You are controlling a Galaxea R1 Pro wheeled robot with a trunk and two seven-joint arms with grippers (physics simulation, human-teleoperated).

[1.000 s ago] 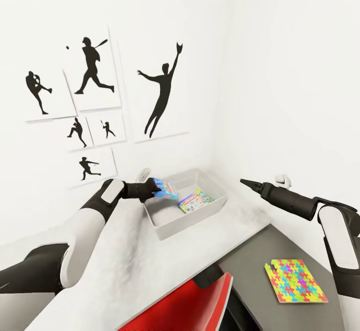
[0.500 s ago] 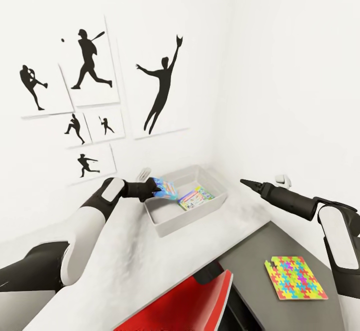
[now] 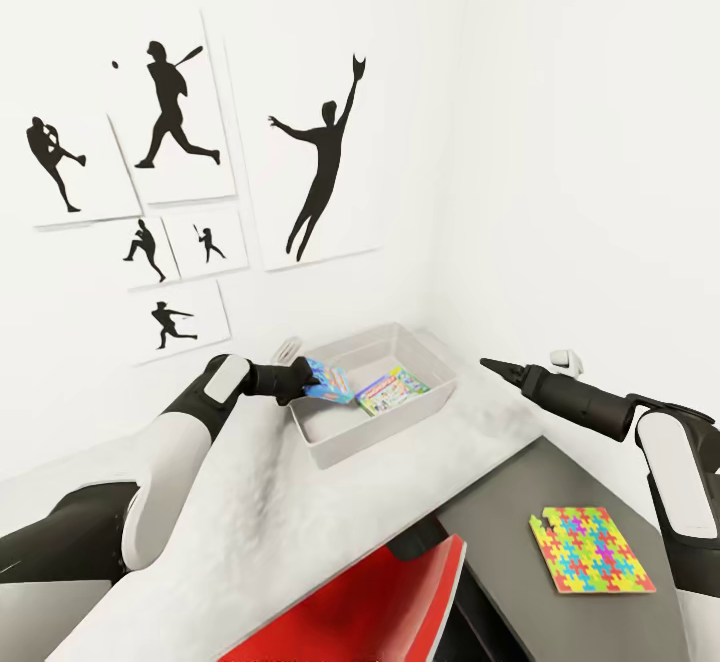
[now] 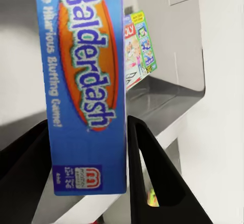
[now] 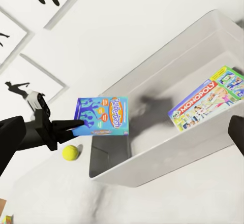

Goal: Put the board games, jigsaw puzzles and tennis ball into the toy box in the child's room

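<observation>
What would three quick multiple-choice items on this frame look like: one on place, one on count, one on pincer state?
1. Where is the small yellow-green tennis ball?
A. inside the tub
B. on the light grey desk top, outside the tub
C. on the dark desk section

2. How many flat game boxes lie inside the light grey rectangular tub?
A. none
B. one
C. three

3. What is the state of the left pincer?
A. shut on the blue Balderdash game box
B. open, holding nothing
C. shut on the jigsaw sheet

Key: 1 B, the right wrist view shows the ball on the desk beside the tub's wall. 2 B, the Monopoly game box lies there alone. 3 A, both black fingers flank the blue box, held over the tub's rim.
</observation>
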